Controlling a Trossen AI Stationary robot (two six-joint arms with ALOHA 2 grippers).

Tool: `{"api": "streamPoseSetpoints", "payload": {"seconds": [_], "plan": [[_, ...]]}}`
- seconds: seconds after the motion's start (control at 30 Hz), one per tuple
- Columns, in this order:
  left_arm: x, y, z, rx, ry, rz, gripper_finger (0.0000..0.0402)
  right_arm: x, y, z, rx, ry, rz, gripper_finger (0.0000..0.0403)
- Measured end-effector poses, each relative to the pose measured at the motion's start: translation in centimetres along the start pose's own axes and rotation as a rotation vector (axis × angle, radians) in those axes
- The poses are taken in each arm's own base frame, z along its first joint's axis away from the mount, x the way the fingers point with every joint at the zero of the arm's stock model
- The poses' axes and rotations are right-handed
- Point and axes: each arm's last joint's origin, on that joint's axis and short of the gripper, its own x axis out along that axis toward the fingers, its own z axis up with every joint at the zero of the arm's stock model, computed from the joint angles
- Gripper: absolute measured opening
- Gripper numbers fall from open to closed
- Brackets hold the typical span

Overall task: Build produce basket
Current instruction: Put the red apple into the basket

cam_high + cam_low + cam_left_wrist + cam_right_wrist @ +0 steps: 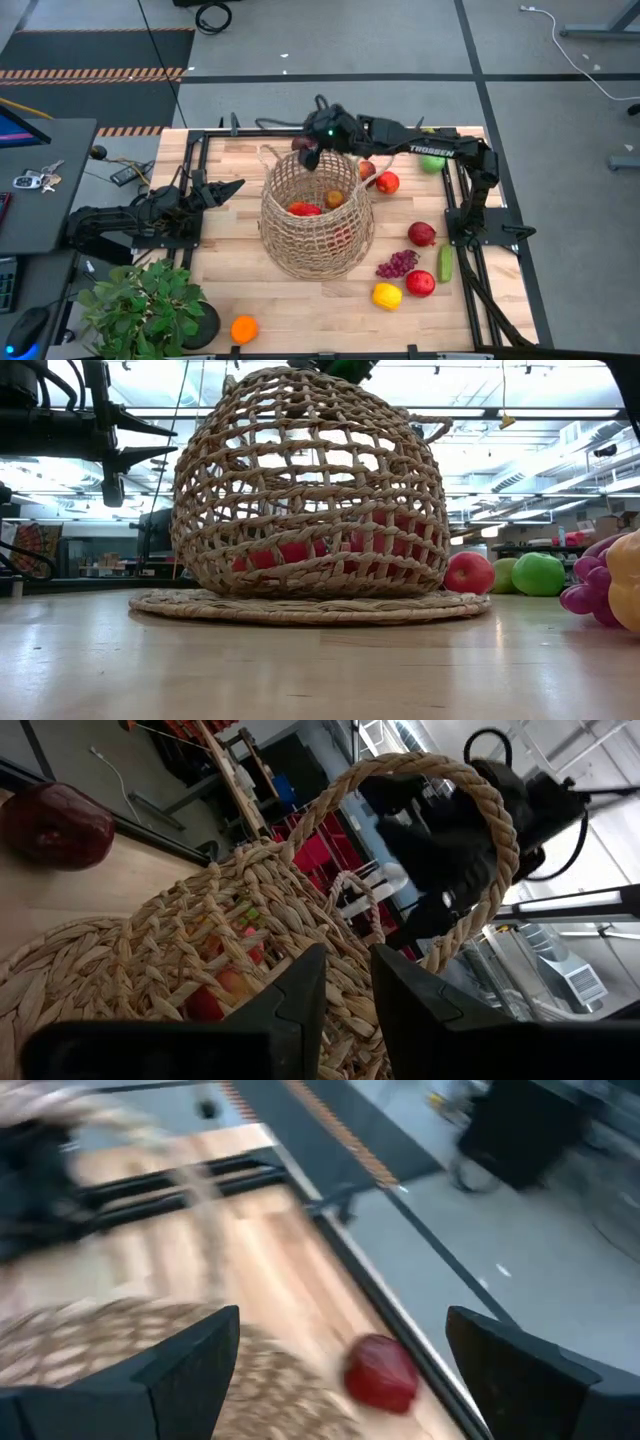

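The right gripper (312,152) hung spread and empty above the basket (316,215) at mid-table, its arm, lettered TROSSEN, stretched across. The left gripper (232,187) waited nearly closed at the table's left.

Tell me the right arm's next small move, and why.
Probably swing back toward the loose fruit. The right gripper hangs over the basket rim with fingers apart and nothing between them, so its drop looks done. The nearest piece outside is the red apple. The left gripper waits beside the basket.
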Motion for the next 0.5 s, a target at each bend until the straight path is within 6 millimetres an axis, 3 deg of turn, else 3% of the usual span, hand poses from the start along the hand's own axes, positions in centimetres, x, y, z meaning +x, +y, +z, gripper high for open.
{"api": "streamPoseSetpoints", "payload": {"seconds": [0.2, 0.5], "plan": [[0.0, 0.0, 0.0, 0.000, -0.001, 0.000, 0.0087, -1.0, -4.1, 0.3, 0.257, 0.149, -0.130, 0.0349], [0.0, 0.0, 0.0, 0.000, 0.000, 0.000, 0.0088, -1.6, -10.4, -2.1, 0.516, 0.487, -0.234, 0.0348]]}}
